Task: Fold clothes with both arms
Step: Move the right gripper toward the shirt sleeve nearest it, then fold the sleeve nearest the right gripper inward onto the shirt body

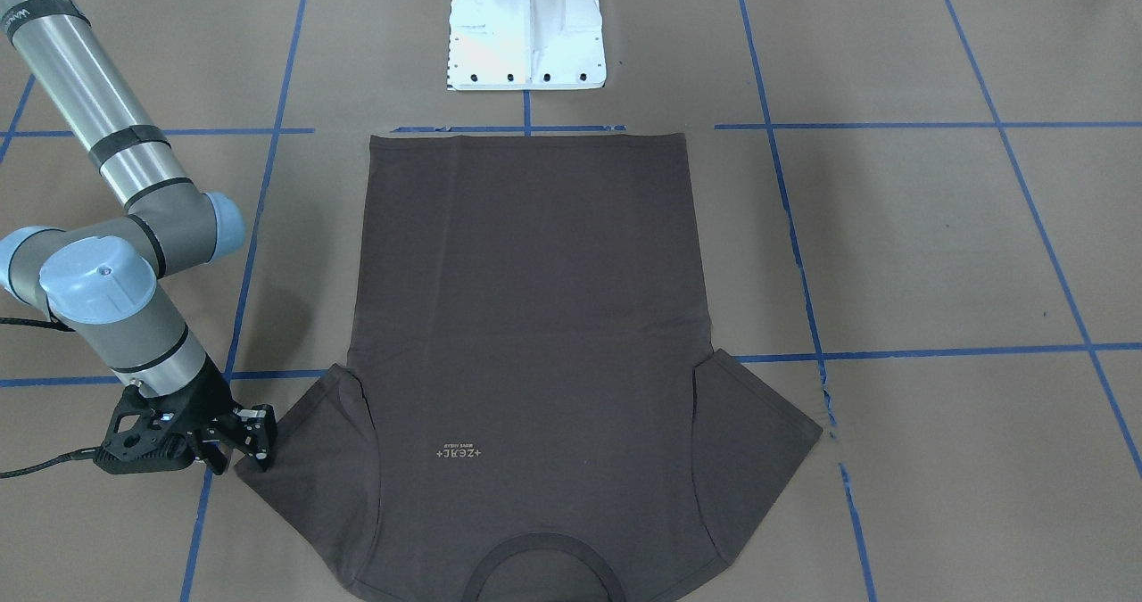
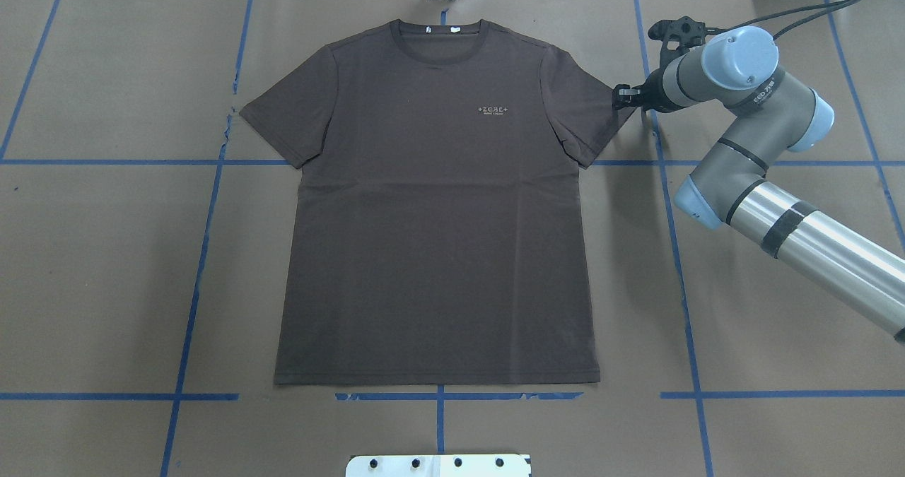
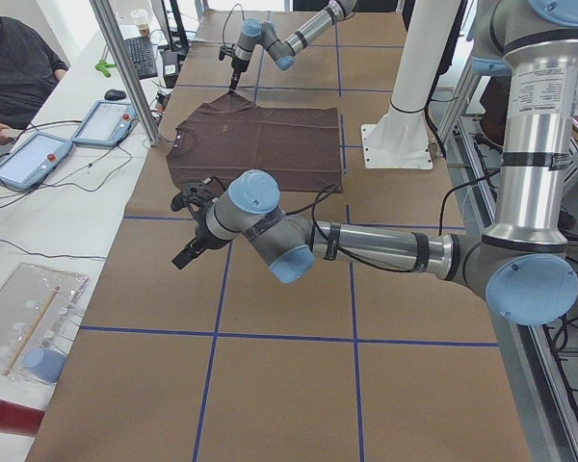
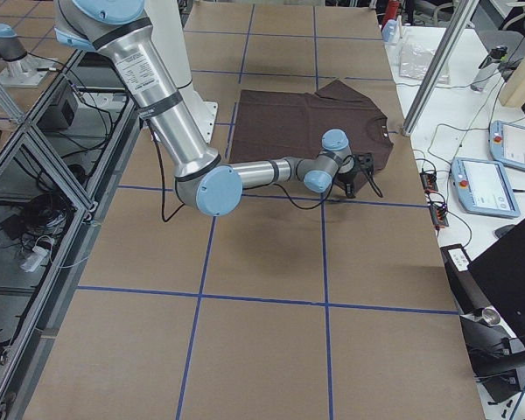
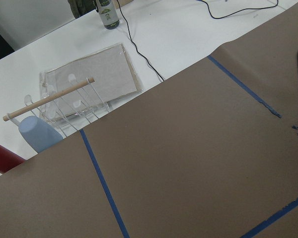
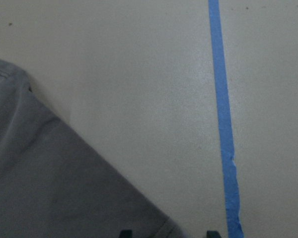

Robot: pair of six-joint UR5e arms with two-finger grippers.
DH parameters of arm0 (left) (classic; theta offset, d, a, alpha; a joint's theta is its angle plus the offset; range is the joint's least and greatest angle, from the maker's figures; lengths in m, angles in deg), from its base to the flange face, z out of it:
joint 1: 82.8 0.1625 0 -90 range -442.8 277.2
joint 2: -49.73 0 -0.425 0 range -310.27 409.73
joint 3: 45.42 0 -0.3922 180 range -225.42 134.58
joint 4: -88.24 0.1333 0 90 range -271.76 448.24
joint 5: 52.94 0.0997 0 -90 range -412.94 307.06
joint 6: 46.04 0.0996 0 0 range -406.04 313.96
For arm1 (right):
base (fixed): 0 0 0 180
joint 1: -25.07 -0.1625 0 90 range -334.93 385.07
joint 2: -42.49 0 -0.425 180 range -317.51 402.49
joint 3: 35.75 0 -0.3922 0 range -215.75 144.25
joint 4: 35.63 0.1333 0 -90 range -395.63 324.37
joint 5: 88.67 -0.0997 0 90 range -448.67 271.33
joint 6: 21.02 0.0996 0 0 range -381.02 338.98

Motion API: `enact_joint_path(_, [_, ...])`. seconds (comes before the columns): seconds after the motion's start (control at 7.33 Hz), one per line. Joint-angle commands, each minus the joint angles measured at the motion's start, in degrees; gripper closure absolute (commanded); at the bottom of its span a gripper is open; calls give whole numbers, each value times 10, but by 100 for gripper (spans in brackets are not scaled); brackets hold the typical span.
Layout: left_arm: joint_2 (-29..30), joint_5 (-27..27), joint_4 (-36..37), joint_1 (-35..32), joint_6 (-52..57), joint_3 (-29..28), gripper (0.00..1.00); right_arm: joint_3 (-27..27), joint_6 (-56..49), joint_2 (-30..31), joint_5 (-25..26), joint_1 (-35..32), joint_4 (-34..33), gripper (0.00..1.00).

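As it lies flat, the matte T-shirt [image 2: 431, 237] looks smooth.

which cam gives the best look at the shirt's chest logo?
Overhead exterior: the chest logo sits upright and unobstructed on the T-shirt. Front-facing shows the logo upside down. In both side views it's too small to make out; neither wrist view shows it.

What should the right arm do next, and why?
Probably lower the right gripper a little and close on the sleeve corner. Its jaws stand open at the sleeve's outer edge, and the right wrist view shows the hem running between them, not yet pinched. The shirt lies flat and unfolded.
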Motion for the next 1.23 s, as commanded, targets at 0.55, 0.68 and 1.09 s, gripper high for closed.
enact_joint_path(0.55, [0, 0, 0, 0, 0, -5, 0, -4, 1, -1, 3, 1, -1, 100])
enact_joint_path(0.68, [0, 0, 0, 0, 0, -5, 0, -3, 0, -6, 3, 1, -2, 100])
enact_joint_path(1.09, [-1, 0, 0, 0, 0, -5, 0, 12, 10, -47, 4, 1, -56, 100])
